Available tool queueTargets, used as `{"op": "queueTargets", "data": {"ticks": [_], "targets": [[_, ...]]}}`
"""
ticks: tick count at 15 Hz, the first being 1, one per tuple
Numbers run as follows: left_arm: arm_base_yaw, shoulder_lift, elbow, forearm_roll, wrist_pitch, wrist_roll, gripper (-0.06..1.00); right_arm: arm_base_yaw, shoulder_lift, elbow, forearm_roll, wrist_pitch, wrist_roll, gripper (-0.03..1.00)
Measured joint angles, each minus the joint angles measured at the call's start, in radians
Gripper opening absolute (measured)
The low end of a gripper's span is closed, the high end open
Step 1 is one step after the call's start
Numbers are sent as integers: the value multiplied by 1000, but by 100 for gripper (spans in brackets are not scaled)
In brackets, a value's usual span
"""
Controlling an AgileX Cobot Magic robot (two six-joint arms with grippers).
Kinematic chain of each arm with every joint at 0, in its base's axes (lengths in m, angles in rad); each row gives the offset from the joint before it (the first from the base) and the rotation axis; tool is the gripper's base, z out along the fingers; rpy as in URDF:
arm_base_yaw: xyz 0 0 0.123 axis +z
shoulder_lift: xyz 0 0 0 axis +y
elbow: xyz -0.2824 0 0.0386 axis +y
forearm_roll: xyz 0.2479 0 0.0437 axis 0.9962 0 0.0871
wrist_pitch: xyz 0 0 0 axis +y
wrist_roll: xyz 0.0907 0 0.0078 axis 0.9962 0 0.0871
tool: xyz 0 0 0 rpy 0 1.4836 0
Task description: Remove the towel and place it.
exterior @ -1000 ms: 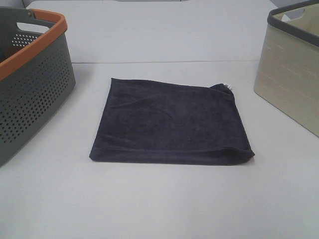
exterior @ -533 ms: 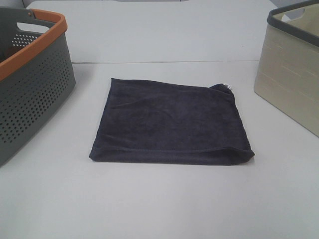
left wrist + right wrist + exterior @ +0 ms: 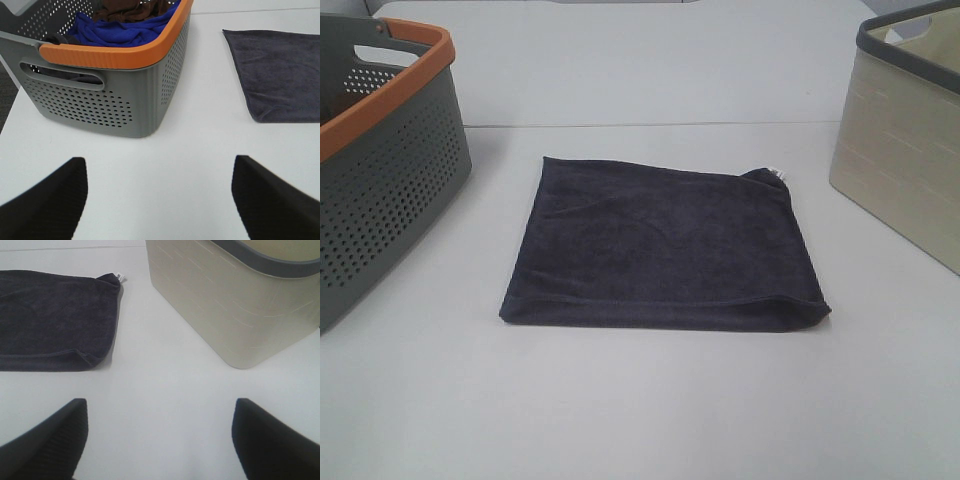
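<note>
The dark navy towel [image 3: 660, 245] lies folded flat on the white table, midway between the two baskets, with a small white tag [image 3: 778, 173] at its far right corner. It also shows in the left wrist view [image 3: 282, 72] and the right wrist view [image 3: 55, 320]. Neither gripper appears in the exterior high view. My left gripper [image 3: 159, 200] is open and empty over bare table, near the grey basket. My right gripper [image 3: 159, 440] is open and empty over bare table, near the beige basket.
A grey perforated basket with an orange rim [image 3: 380, 150] stands at the left; it holds blue and brown cloths [image 3: 125, 27]. A beige basket with a dark grey rim [image 3: 910, 140] stands at the right.
</note>
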Motion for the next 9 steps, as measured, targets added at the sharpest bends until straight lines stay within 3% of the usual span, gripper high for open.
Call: {"op": "queueTargets", "data": {"ticks": [9], "targets": [[0, 0, 0, -18, 0, 0, 75, 0, 0, 0, -7, 0, 0, 71]]}}
